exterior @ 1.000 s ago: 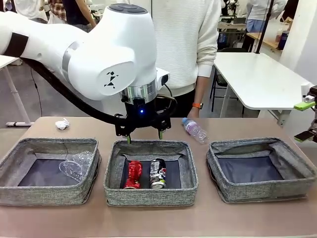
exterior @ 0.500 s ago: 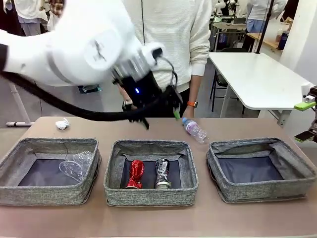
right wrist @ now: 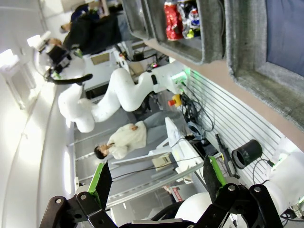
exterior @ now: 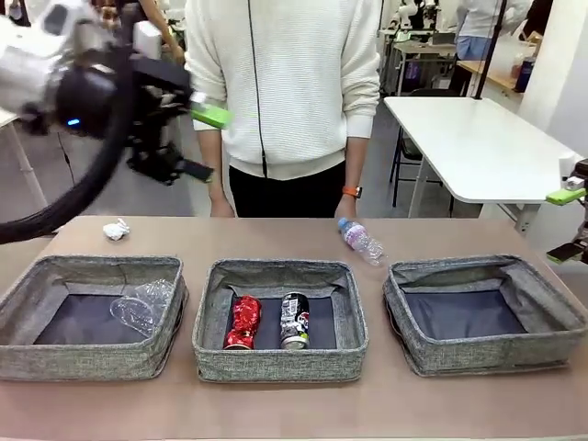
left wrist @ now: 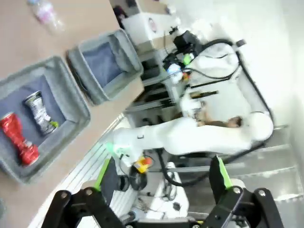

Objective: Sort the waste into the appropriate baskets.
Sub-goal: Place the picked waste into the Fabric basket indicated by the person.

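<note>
Green-padded jaws of the left gripper (exterior: 204, 142) stand spread and empty, high above the white paper ball (exterior: 116, 230) (loose on the table). The left basket (exterior: 83, 354) holds the clear plastic container (exterior: 142, 308); the middle basket (exterior: 276, 363) holds the red drink can (exterior: 242, 322) and the black-and-silver can (exterior: 294, 321). The blue-capped bottle (exterior: 361, 241) lies loose behind them, the right basket (exterior: 487, 354) is bare, and the right gripper (exterior: 568, 225) hangs released. Likely next: the left gripper withdraws further to the side, empty.

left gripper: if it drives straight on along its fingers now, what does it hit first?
Probably the right arm: in the left wrist view its white link lies dead ahead, between the fingers of the open left gripper. Depth is unclear, so I cannot tell how far off it is.
</note>
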Robot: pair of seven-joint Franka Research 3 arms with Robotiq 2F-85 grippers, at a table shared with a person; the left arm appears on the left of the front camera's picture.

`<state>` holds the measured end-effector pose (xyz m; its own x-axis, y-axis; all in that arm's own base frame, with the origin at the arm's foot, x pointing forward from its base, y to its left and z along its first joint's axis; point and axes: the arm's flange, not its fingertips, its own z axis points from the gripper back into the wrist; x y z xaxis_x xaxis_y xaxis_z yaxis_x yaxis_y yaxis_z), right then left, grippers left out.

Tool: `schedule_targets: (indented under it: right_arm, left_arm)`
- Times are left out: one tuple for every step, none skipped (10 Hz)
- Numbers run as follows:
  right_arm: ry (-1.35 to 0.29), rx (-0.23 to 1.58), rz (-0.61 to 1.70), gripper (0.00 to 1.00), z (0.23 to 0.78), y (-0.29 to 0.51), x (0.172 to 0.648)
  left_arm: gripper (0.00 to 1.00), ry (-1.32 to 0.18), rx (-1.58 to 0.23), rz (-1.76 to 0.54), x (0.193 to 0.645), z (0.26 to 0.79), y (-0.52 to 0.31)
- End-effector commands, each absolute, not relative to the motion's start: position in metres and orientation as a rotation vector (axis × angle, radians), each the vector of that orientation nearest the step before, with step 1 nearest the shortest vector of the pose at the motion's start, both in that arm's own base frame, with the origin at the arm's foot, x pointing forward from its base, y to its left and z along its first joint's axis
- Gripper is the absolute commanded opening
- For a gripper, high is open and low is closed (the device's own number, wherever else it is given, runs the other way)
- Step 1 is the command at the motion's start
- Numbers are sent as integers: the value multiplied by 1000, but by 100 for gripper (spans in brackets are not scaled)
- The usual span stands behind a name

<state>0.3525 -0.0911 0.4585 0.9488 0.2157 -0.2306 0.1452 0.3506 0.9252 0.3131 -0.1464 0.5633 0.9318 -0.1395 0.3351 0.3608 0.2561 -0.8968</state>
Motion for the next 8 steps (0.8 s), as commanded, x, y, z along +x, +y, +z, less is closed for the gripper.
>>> schedule_targets:
  right_arm:
    - [343,1223,37,100,463,-90,353]
    - [343,1223,37,100,463,-90,353]
    - [343,1223,37,100,463,-90,353]
    - [343,1223,37,100,463,-90,353]
    - [343,1223,37,100,463,-90,353]
    - [343,1223,37,100,463,-90,353]
    - [343,1223,37,100,463,-90,353]
    - [343,1223,37,100,463,-90,353]
  left_arm:
    - [100,-207,-1296,-68,289,520,-61]
    - [100,-246,-1392,2,274,503,-25]
    - [100,-257,-1459,79,264,481,5]
    - [100,-219,-1488,146,263,462,21]
    - [100,-125,-1592,91,268,453,17]
    - [100,-240,-1431,91,306,513,35]
    - [100,-240,-1431,91,306,513,35]
    - [100,-240,-1431,91,306,513,35]
